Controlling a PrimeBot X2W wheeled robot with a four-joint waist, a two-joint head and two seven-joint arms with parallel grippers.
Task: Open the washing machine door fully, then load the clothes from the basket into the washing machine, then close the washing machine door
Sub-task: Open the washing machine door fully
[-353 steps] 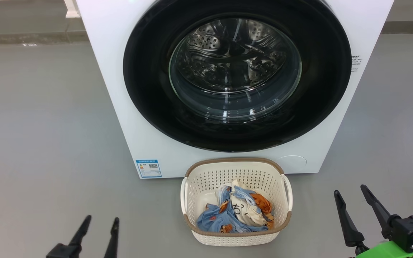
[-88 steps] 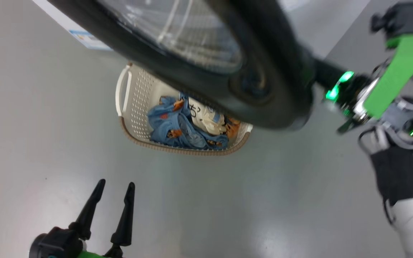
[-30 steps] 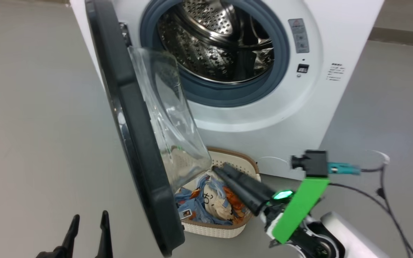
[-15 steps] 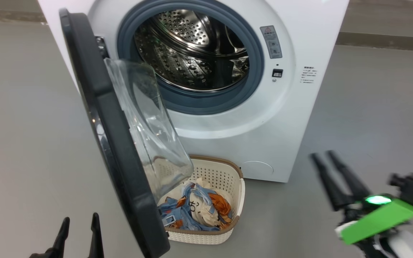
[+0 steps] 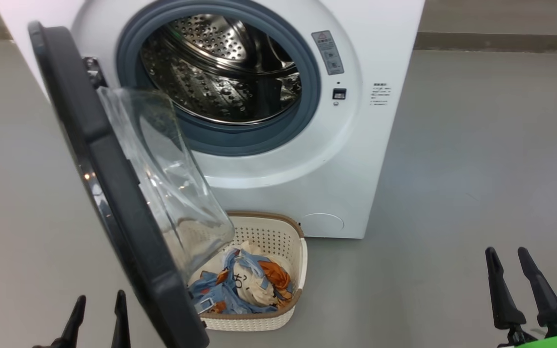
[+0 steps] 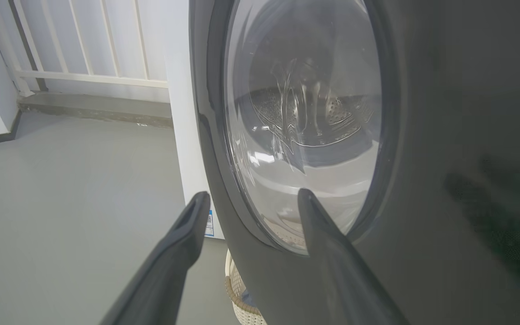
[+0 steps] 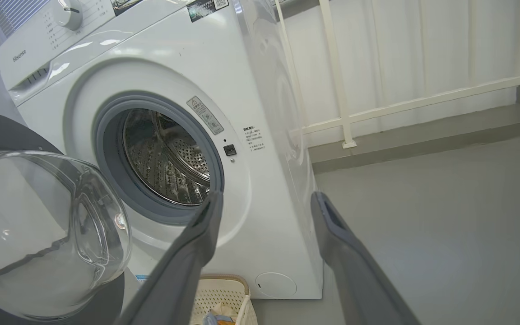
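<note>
Down low, the left gripper [image 5: 101,296] and right gripper [image 5: 505,250] both stand wide, empty. The washing machine door [image 5: 114,203] hangs open left of the washing machine [image 5: 370,145], partly over the basket [image 5: 264,237] holding the clothes [image 5: 244,285].

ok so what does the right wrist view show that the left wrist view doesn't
Right wrist view: the control dial, the warning label by the opening, and the inner side of the washing machine door. Left wrist view: that door's glossy outer face, close up. Both: the drum, the basket, the white railing and the grey floor.
</note>
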